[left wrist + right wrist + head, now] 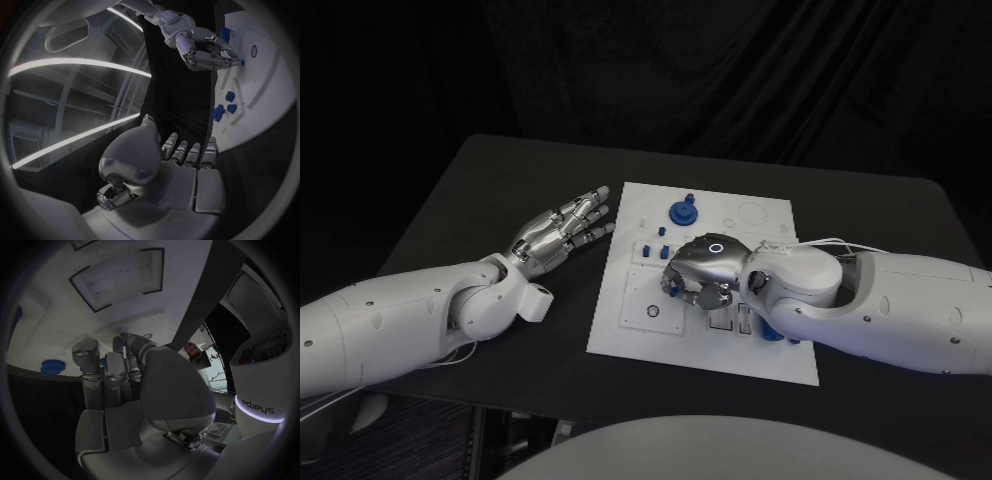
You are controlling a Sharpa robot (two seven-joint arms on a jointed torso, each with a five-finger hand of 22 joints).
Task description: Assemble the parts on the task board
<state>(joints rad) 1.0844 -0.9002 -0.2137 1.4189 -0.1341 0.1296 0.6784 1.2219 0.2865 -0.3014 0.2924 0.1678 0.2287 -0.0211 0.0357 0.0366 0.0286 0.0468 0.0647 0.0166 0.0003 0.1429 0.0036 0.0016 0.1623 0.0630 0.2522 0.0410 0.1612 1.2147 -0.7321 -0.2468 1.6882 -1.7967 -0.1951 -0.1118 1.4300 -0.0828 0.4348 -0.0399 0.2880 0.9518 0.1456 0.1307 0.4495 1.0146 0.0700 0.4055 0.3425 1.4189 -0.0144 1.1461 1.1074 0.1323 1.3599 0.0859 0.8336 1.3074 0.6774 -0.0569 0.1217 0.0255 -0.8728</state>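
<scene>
The white task board (625,335) lies in the middle of the black table. My right hand (704,272) hovers over the board's centre with its fingers curled down, pinching a small blue part (240,62) at its fingertips; the part also shows as a blue part (678,291) under the fingers. A blue gear (685,211) stands near the board's far edge and appears as the blue gear (53,368) beyond the right hand (125,385). My left hand (567,227) hovers open beside the board's left edge, holding nothing. Its palm and straight fingers (187,152) point toward the board (265,85).
Small blue parts (658,249) sit on the board left of the right hand, and another blue piece (770,336) lies by the right forearm. Rectangular slots (721,322) and a round socket (655,314) mark the board's near half. Bare black table (473,190) surrounds the board.
</scene>
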